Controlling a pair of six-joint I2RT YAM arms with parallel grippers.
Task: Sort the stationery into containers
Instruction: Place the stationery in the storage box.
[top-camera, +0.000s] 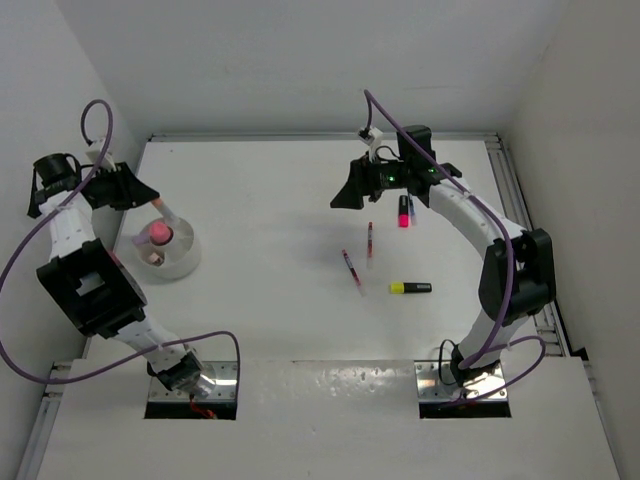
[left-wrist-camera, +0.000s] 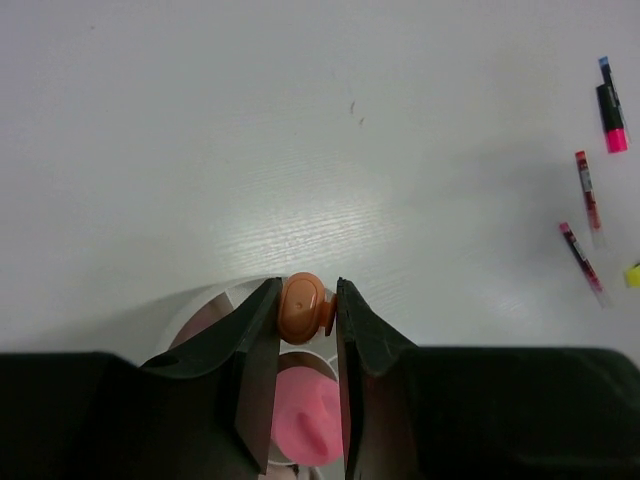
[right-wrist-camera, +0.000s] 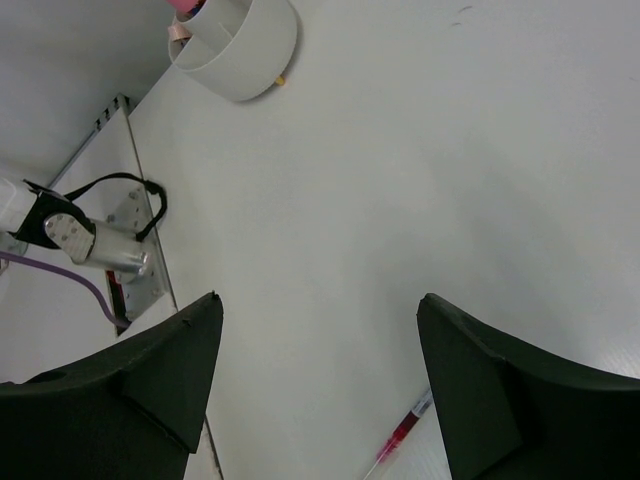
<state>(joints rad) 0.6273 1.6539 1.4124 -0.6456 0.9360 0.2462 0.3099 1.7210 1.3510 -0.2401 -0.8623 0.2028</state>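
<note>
Left gripper (left-wrist-camera: 307, 292) gripping orange highlighter (left-wrist-camera: 302, 310) upright over dish (top-camera: 190, 262), which is sitting near left edge; right gripper (right-wrist-camera: 320, 305) hovering wide open toward far right corner; two red pens (top-camera: 369, 241) and yellow-black highlighter (top-camera: 411, 288) lying loose beneath it.

the table (left-wrist-camera: 300, 150) is matt white with a faint wood-grain texture. the left gripper (left-wrist-camera: 305, 292) has matt black plastic fingers (left-wrist-camera: 258, 350); the orange highlighter (left-wrist-camera: 303, 310) looks smooth, softly glossy plastic. the dish (right-wrist-camera: 250, 50) is smooth pale plastic. the base plates (top-camera: 470, 378) are shiny metal.
</note>
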